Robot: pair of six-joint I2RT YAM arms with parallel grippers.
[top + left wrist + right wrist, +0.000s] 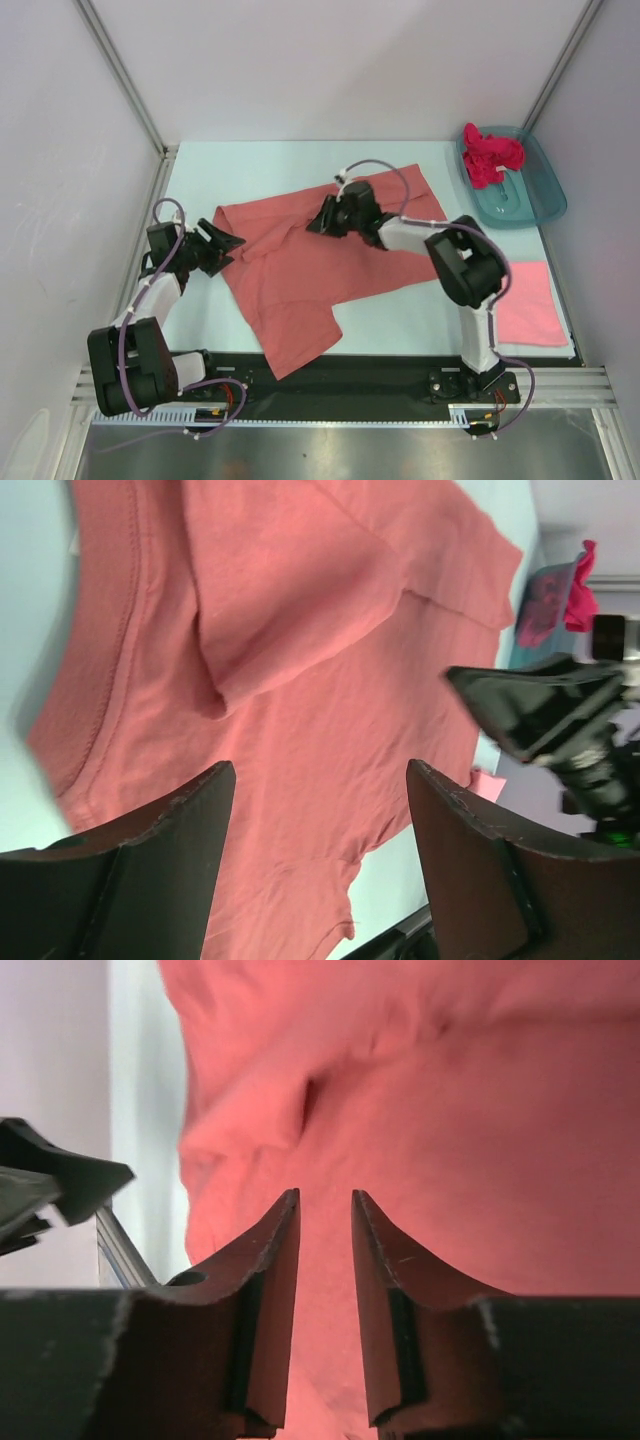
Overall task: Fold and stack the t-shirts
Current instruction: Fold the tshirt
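A salmon-coral t-shirt [300, 275] lies spread and partly rumpled across the middle of the table, one sleeve toward the near edge. My left gripper [226, 243] hovers at its left edge, jaws wide open, and in the left wrist view [320, 780] the cloth [300, 680] shows below them. My right gripper [322, 216] is over the shirt's upper middle. Its jaws [325, 1200] stand a narrow gap apart with nothing pinched, the shirt [450, 1110] behind them. A lighter pink t-shirt [530, 305] lies folded at the right. A magenta t-shirt [490, 155] sits bunched in the tub.
The teal plastic tub [535, 200] stands at the back right corner. White walls close in the table on the left, back and right. A black rail [350, 370] with the arm bases runs along the near edge.
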